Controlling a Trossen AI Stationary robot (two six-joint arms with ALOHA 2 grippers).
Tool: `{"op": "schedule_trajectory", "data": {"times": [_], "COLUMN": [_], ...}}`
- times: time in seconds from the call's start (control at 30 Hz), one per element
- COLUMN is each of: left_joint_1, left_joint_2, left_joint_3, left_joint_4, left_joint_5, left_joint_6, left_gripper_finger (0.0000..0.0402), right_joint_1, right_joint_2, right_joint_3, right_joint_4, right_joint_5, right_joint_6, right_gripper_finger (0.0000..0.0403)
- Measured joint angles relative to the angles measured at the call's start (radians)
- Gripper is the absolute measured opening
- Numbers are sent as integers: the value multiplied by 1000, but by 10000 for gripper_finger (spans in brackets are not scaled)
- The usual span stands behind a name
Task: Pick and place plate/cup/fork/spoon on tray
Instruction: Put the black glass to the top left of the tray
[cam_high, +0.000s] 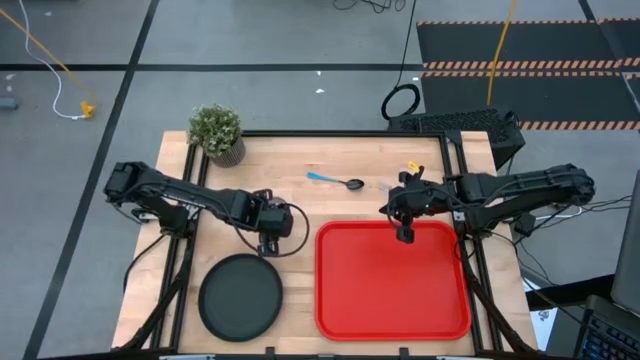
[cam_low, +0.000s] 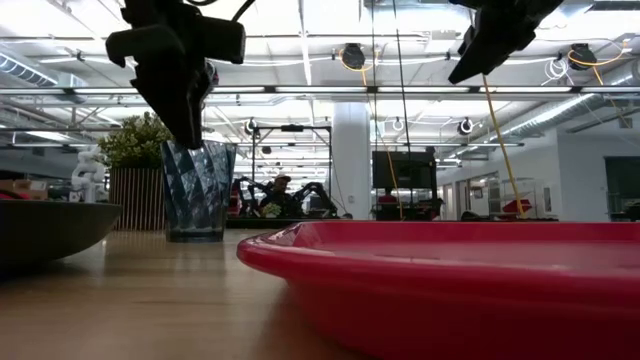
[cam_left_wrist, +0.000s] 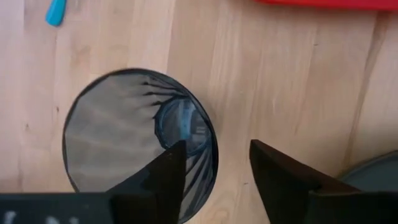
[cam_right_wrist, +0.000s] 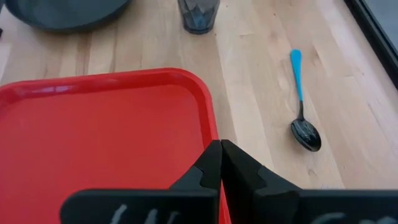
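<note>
On the left we see the plate (cam_high: 241, 297) at the table's (cam_high: 300, 205) near edge, clear of the tray (cam_high: 392, 280). Just beyond it our left gripper (cam_left_wrist: 214, 171) hovers over the cup (cam_left_wrist: 140, 140), fingers spread with one at the rim, which we judge to be lining up a grasp. The cup stands upright, mouth up, left of the tray. The spoon (cam_high: 335, 181) lies toward the far side, its long axis running left-right, blue handle left, bowl right. Our right gripper (cam_right_wrist: 221, 163) hangs over the tray's far edge, fingers pressed together and empty, probably waiting. We can faintly make out the fork.
</note>
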Motion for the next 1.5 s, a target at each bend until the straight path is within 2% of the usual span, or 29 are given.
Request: {"op": "schedule_trajectory", "data": {"times": [0.43,0.7,0.97,1.13,1.5], "left_joint_1": [0,-13,-55,-86,-113], "left_joint_2": [13,14,13,13,52], "left_joint_3": [0,107,297,373,396], "left_joint_4": [5,-25,-26,13,164], "left_joint_5": [2,5,-18,-20,2], "left_joint_6": [53,79,206,300,458], "left_gripper_finger": [12,9,13,8,7], "right_joint_1": [34,33,33,33,33], "right_joint_2": [0,0,0,0,0], "right_joint_3": [0,0,0,0,0], "right_joint_4": [17,23,30,29,-6], "right_joint_5": [0,0,0,-3,-3], "right_joint_6": [-8,12,26,26,26], "right_gripper_finger": [0,0,0,0,0]}}
